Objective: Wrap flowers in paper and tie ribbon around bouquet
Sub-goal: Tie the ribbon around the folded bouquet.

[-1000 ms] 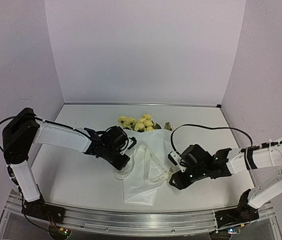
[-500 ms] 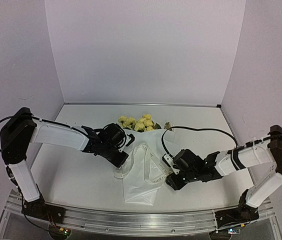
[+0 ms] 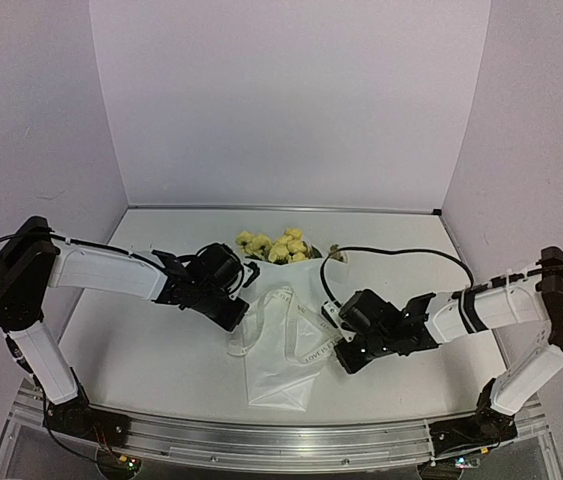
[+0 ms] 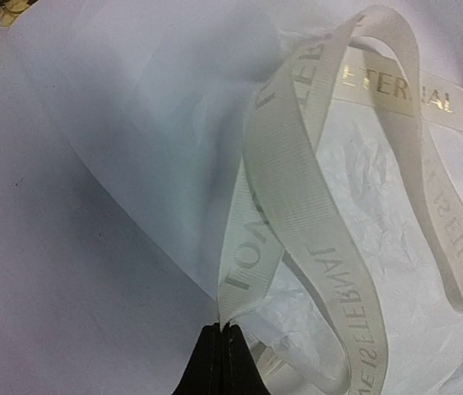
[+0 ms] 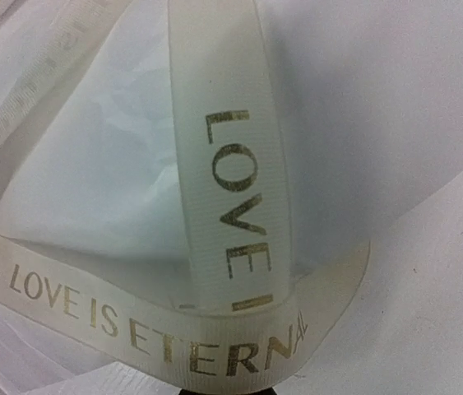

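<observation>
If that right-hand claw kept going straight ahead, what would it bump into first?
The ribbon, most likely: its loops stand right before the right gripper, which seems shut on it, with the paper close behind.

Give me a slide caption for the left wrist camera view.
Shut left gripper pinches a cream, gold-lettered ribbon looped over crinkled white paper.

A robotics lab is indicated: white table (image 3: 141, 350) boxed by 3 plain walls (image 3: 291, 100), left arm (image 3: 101, 270) and right arm (image 3: 481, 308) bolted to an aluminium rail (image 3: 281, 442) at frame bottom.
</observation>
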You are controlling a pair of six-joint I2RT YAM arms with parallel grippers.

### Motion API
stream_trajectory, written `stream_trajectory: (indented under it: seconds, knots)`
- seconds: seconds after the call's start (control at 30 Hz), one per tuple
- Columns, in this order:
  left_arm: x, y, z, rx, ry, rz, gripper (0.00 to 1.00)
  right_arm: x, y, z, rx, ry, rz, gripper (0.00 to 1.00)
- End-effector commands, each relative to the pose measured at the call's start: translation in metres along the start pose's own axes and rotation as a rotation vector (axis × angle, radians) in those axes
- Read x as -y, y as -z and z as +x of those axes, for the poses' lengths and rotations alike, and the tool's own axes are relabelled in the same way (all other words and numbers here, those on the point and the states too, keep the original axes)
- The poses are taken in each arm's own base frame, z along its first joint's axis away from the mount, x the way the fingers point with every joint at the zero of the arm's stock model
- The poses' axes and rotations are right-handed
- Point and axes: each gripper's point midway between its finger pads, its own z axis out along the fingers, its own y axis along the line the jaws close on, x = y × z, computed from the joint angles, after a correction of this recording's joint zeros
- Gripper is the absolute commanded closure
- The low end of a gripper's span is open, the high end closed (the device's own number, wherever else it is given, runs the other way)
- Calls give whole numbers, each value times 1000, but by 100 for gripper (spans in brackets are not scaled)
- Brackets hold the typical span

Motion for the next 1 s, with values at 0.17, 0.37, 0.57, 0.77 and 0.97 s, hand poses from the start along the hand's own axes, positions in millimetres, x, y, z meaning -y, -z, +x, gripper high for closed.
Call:
stream_trajectory:
  seconds: [0.17,0.37,0.57,0.77,0.97]
  knots:
    - [-41,24,-12,100,127,-165,100,-7,26,14,-104,16,-49,100]
    - [-50,29,-5,103,169,-202,100,0,39,24,-151,33,-27,100]
    - [-54,33,-1,110,191,-215,100,29,52,36,-179,32,87,100]
    - [-65,37,4,113,229,-275,100,44,62,39,-198,-19,119,100]
    - [-88,49,12,124,315,-384,100,68,68,51,-267,-114,168,100]
